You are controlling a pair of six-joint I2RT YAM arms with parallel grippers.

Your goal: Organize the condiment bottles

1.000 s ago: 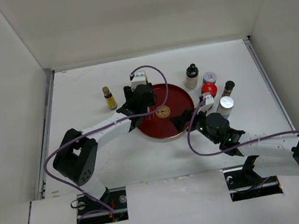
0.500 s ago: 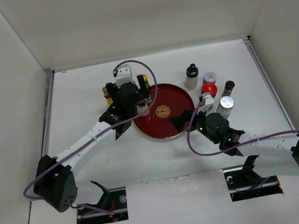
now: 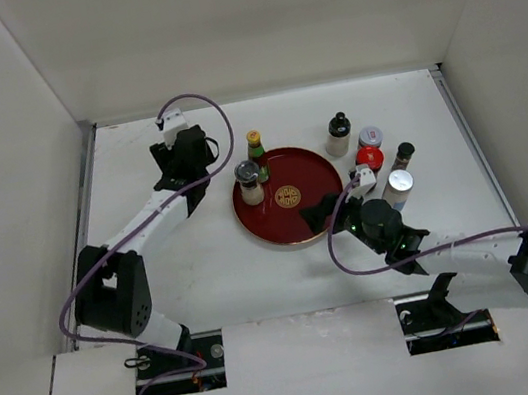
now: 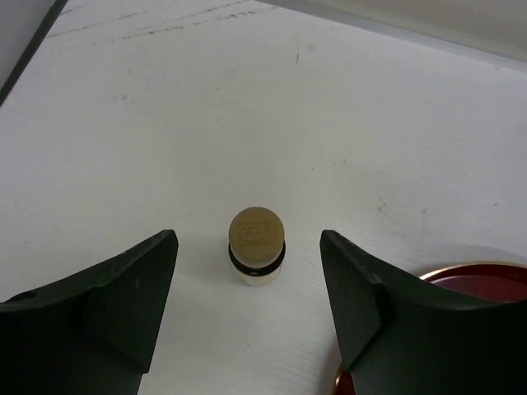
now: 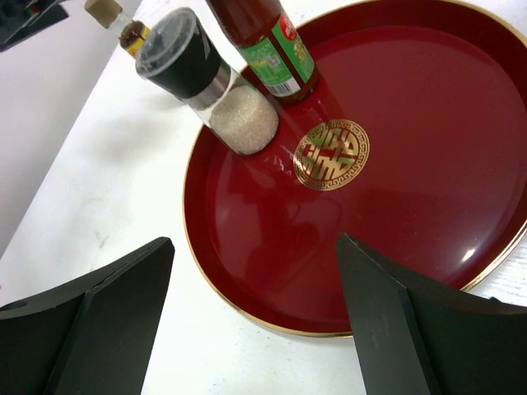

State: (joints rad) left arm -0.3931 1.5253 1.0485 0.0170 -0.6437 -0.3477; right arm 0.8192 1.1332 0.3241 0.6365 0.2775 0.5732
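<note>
While our left gripper (image 3: 186,165) hangs wide open over a cork-topped bottle (image 4: 257,247) on the table (image 4: 123,123), the red tray (image 5: 395,206) holds a white-filled shaker (image 5: 210,86) and yellow-capped bottle (image 3: 256,148); our right gripper (image 5: 255,247) gapes empty.

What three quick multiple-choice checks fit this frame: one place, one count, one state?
1. Where is the clear shaker with black cap and white grains?
A. on the round red lacquer tray
B. off it, to its right
C. tipped over in front of it

2. How many bottles stand on the tray?
A. none
B. two
C. five

3. The left gripper is:
A. shut on a bottle
B. out of view
C. open around the small tan-capped bottle

Answers:
1 A: the shaker stands upright just inside the tray's far-left rim.
2 B: only the shaker and the green-labelled bottle stand on it.
3 C: its fingers flank the bottle with a gap on each side.
</note>
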